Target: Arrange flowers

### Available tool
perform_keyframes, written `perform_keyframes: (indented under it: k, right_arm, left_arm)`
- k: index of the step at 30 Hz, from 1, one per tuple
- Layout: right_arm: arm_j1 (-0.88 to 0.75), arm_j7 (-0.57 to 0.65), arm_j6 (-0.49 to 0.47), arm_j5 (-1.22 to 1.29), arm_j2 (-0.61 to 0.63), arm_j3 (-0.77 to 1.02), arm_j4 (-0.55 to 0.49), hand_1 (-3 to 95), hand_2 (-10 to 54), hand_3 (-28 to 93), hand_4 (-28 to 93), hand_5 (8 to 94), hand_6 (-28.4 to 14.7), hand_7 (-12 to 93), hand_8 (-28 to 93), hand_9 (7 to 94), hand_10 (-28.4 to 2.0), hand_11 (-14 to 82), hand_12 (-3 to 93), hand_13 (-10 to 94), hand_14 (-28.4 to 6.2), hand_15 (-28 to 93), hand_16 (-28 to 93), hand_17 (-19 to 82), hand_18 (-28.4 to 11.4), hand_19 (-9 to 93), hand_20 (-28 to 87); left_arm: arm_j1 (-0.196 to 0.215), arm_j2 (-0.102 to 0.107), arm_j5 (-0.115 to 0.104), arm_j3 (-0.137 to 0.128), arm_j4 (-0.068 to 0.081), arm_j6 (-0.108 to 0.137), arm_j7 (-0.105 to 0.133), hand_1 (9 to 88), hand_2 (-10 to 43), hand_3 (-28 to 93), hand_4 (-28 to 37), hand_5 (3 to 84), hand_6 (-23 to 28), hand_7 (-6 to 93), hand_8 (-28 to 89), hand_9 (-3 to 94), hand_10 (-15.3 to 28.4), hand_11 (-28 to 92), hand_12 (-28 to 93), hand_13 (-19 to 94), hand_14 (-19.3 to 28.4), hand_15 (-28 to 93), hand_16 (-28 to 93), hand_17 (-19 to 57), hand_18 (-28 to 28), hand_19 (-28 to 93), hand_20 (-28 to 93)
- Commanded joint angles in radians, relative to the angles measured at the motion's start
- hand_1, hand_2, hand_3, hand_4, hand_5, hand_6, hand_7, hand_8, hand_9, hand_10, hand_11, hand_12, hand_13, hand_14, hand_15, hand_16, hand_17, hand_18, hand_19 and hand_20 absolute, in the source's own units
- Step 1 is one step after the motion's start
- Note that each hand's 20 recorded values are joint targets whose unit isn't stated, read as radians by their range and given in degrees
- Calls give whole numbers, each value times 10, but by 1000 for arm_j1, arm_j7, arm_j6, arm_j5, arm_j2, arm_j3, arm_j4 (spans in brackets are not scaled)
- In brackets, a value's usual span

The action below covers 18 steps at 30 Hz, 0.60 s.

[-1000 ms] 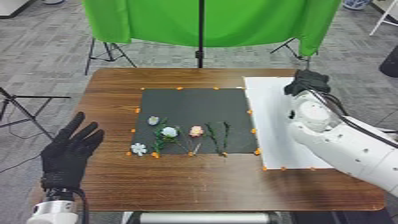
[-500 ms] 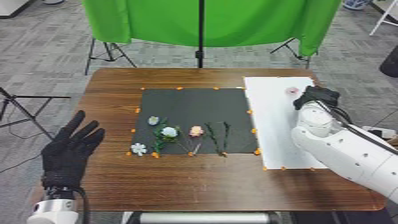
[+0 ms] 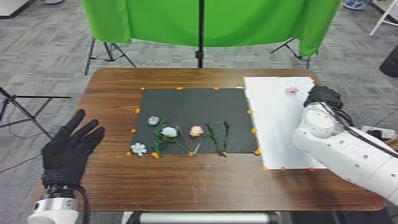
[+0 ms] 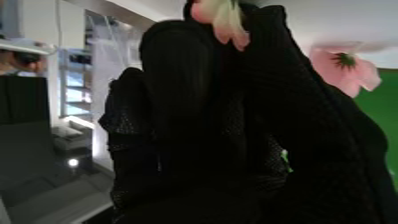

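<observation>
Brown table (image 3: pixel 178 182), center frame. Dark mat (image 3: pixel 191 107) mid-table, white sheet (image 3: pixel 275 135) right of it. Left hand (image 3: pixel 67 155) lower left, fingers apart, holding nothing. Right hand (image 3: pixel 324 97) upper right, at the sheet's edge; partly closed, but can't tell if it grips the pink petals (image 4: pixel 229 25) showing against the glove. White rose (image 3: pixel 169 132), two green stems (image 3: pixel 226 137), peach rose (image 3: pixel 196 131), white blossom (image 3: pixel 139 148), pale bud (image 3: pixel 154 120): mat's lower half. Pink flower (image 3: pixel 291 91): sheet's upper part.

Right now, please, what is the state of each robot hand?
Left robot hand: open, empty.
Right robot hand: partly closed; pink petals are close by.
</observation>
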Motion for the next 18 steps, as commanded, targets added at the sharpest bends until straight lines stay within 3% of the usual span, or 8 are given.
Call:
perform_keyframes:
  k: [1,8,12,16,18]
  right_arm:
    - [-22,-42,130,-63,21,-17,-82,642,-95,639,-283,873,19,184,14,937,-46,109,336,833,0,528,314,438,-168,855,371]
    - [-1,-130,201,-120,-2,-39,-245,636,-95,662,-283,882,10,179,19,937,-55,127,332,836,-3,534,325,441,-173,860,375]
    - [-19,-201,182,-151,-49,-52,-329,634,-95,669,-283,884,7,177,23,937,-59,131,332,835,-5,540,328,440,-177,865,378]
    - [-27,-250,168,-167,-120,-101,-364,631,-95,676,-283,884,5,174,26,937,-59,133,331,831,-8,546,329,437,-178,866,381]
    - [-22,-262,167,-195,-156,-141,-353,629,-95,679,-283,883,5,174,26,937,-59,134,331,830,-9,548,329,436,-179,867,381]
  left_arm:
    - [18,-18,7,-8,-1,-5,-9,192,73,812,-283,356,78,101,-96,350,206,227,97,229,284,560,-113,-98,274,547,85]
    - [26,-19,7,-8,-4,-2,-7,192,73,811,-283,357,78,100,-96,349,205,228,98,229,284,560,-112,-98,274,547,85]
    - [28,-16,6,-7,-5,-2,-5,193,73,810,-283,357,78,100,-96,349,206,227,98,229,284,560,-113,-98,274,547,85]
    - [31,-1,-7,3,-3,5,16,193,73,811,-283,357,78,99,-96,349,206,228,98,229,284,560,-113,-98,274,546,84]
    - [29,-9,-1,-1,-2,-1,4,193,73,811,-283,357,78,99,-96,349,206,228,98,229,284,561,-113,-98,273,546,84]
